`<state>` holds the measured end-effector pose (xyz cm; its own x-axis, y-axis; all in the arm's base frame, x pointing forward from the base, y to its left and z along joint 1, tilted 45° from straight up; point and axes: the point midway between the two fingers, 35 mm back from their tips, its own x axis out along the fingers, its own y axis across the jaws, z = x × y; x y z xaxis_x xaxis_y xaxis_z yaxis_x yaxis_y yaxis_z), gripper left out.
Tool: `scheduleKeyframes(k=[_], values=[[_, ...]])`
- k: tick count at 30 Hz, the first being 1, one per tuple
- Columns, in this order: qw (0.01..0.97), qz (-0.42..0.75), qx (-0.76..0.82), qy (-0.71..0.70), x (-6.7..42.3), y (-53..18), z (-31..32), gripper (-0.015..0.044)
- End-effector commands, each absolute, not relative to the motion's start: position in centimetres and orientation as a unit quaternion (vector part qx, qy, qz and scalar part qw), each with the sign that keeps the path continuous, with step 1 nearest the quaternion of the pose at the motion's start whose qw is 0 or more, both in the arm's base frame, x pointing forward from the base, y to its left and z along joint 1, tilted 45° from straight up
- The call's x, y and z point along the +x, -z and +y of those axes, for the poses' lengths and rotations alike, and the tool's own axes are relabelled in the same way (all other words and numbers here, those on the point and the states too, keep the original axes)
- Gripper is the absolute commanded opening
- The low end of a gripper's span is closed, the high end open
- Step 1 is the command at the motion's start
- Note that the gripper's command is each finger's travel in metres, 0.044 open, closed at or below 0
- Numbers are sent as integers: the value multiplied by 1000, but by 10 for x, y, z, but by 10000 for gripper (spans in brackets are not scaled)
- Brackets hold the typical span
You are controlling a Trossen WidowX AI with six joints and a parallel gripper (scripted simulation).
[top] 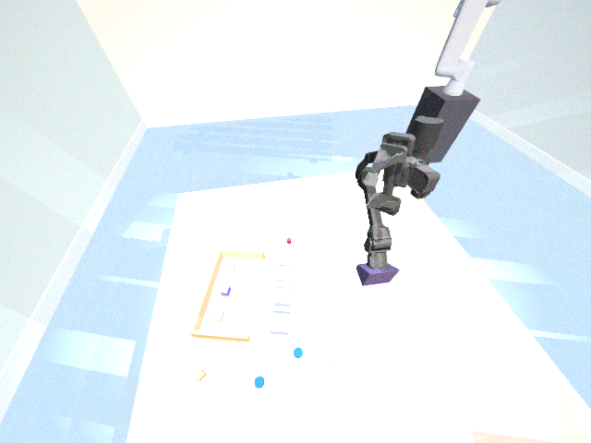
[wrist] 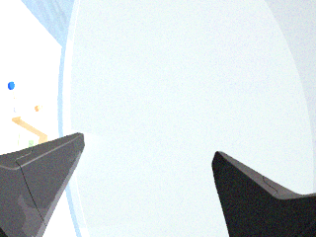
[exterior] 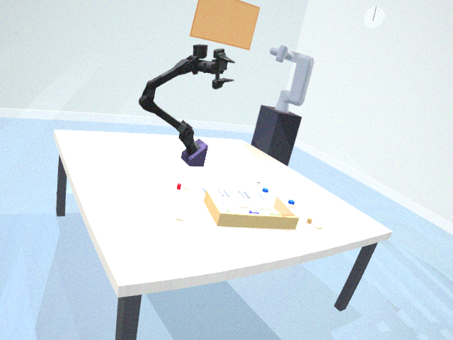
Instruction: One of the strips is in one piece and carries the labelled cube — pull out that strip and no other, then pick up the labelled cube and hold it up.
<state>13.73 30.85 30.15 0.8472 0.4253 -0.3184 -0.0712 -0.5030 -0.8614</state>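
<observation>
My gripper [exterior: 229,70] [wrist: 149,150] is open and empty, raised high above the table on the far side of the arm's purple base [top: 377,274] [exterior: 195,155]. A low tan tray [top: 207,291] [exterior: 255,221] lies on the white table [top: 381,362] [exterior: 120,190]. Inside it are a small blue-purple cube [top: 225,291] [exterior: 253,211] and a pale green cube [top: 218,316]. Several pale strips [top: 283,307] [exterior: 224,192] reach out of the tray's open side toward the arm. They are faint, and I cannot tell which is whole or which cube is labelled.
A small red cube [top: 288,240] [exterior: 178,186] lies beside the strips. Two blue discs [top: 297,353] [top: 259,381] [exterior: 265,190] [exterior: 291,201] and a small tan cube [top: 200,375] [exterior: 309,220] lie past the tray's other end. A dark pedestal [exterior: 276,133] with a pale arm stands behind the table.
</observation>
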Motion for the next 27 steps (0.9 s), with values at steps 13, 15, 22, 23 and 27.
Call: scheduleKeyframes(k=[13, 15, 22, 23, 27], values=[[811, 225, -538, -38, 297, -148, 188, 400], [838, 249, -486, 4, 307, -131, 164, 400], [883, 280, -366, 92, 320, -100, 117, 400], [883, 280, -366, 92, 320, -100, 117, 400], [883, 280, -366, 92, 320, -100, 117, 400]])
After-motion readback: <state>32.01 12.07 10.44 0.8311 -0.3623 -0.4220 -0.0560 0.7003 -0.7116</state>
